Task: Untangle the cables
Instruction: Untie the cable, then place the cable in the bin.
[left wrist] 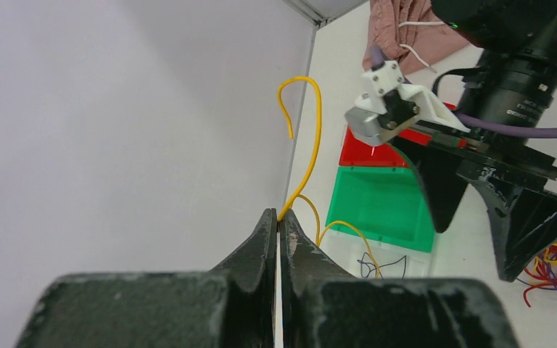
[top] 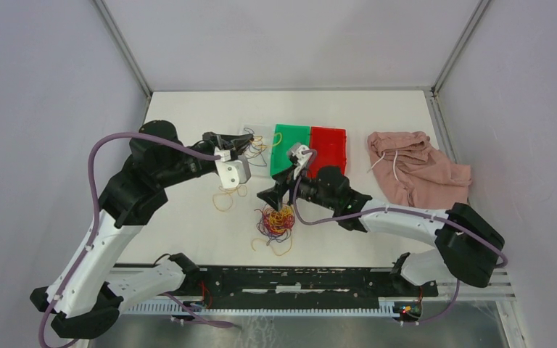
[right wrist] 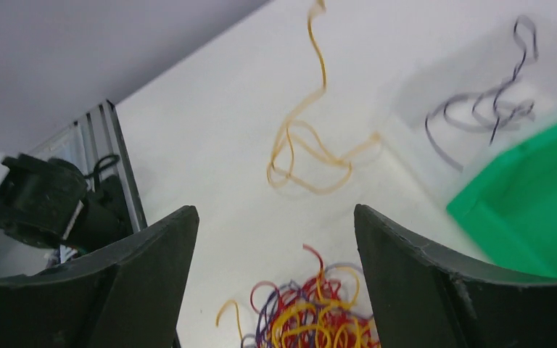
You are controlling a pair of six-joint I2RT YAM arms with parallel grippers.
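Note:
A clump of yellow, red and purple cables (top: 275, 221) lies on the white table in front of the bins. My right gripper (top: 278, 197) is open and empty well above it; in the right wrist view (right wrist: 274, 217) the clump (right wrist: 312, 312) lies between the spread fingers. A loose yellow cable (top: 225, 199) lies left of the clump and shows in the right wrist view (right wrist: 304, 156). My left gripper (left wrist: 279, 217) is shut on one yellow cable (left wrist: 312, 130), which curls up above the clear bin (top: 260, 145).
The clear bin (right wrist: 435, 87) holds a few dark purple cables (right wrist: 486, 109). A green bin (top: 290, 148) and a red bin (top: 328, 148) stand to its right. A pink cloth (top: 413, 167) with a white drawstring lies at the far right.

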